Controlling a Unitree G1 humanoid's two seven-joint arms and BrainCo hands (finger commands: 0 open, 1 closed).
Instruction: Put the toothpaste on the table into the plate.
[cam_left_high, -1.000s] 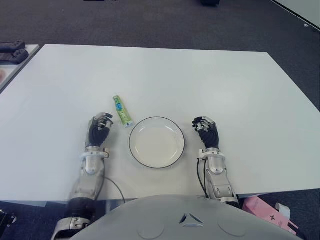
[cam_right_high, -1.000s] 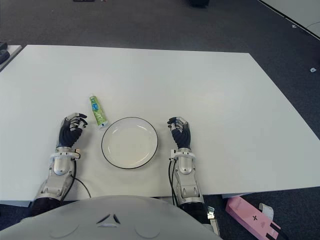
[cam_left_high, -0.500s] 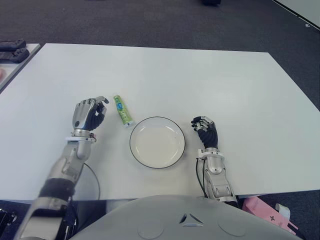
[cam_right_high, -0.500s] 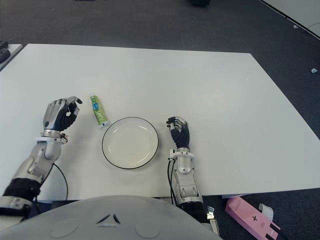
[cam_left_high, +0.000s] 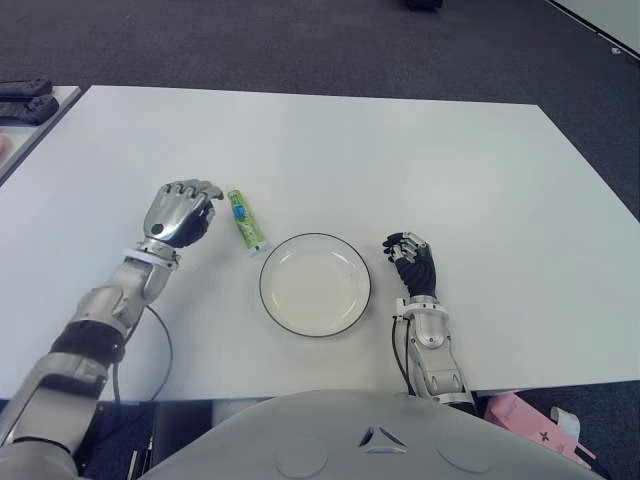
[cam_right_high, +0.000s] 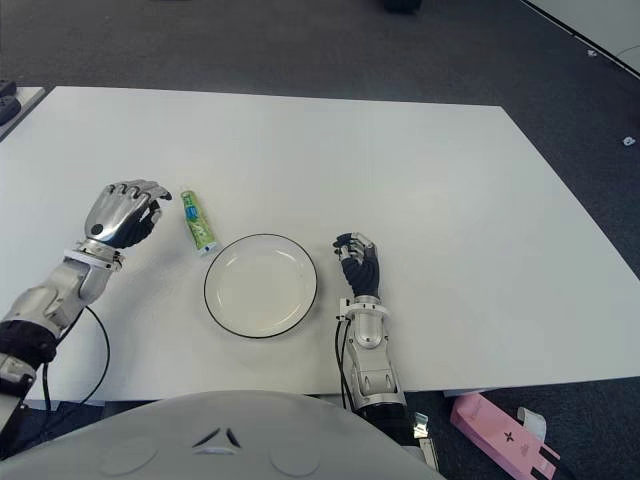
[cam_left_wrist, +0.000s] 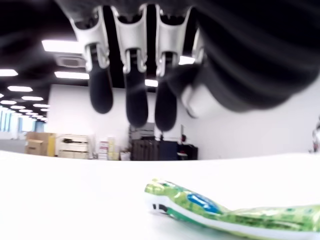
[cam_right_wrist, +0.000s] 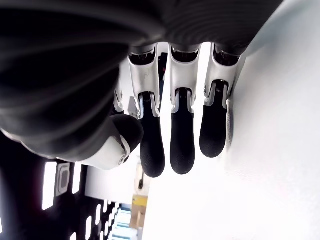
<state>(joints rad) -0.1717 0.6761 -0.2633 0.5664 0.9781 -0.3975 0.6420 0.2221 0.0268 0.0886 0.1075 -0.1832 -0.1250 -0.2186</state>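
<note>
A green toothpaste tube (cam_left_high: 245, 222) lies flat on the white table (cam_left_high: 420, 160), just beyond the left rim of an empty white plate (cam_left_high: 315, 285) with a dark edge. My left hand (cam_left_high: 180, 212) hovers just left of the tube, palm down. In the left wrist view its fingers (cam_left_wrist: 136, 107) hang loosely above the toothpaste tube (cam_left_wrist: 200, 207) and hold nothing. My right hand (cam_left_high: 412, 262) shows right of the plate, its fingers (cam_right_wrist: 181, 150) relaxed and empty against the table.
Dark objects (cam_left_high: 22, 100) sit on another surface at the far left. A pink thing (cam_left_high: 530, 420) lies on the floor at the lower right. A cable (cam_left_high: 160, 340) trails from my left wrist. The table's near edge runs close to my body.
My left hand shifted a little forward and turned palm down next to the toothpaste. The right hand, tube and plate stayed put.
</note>
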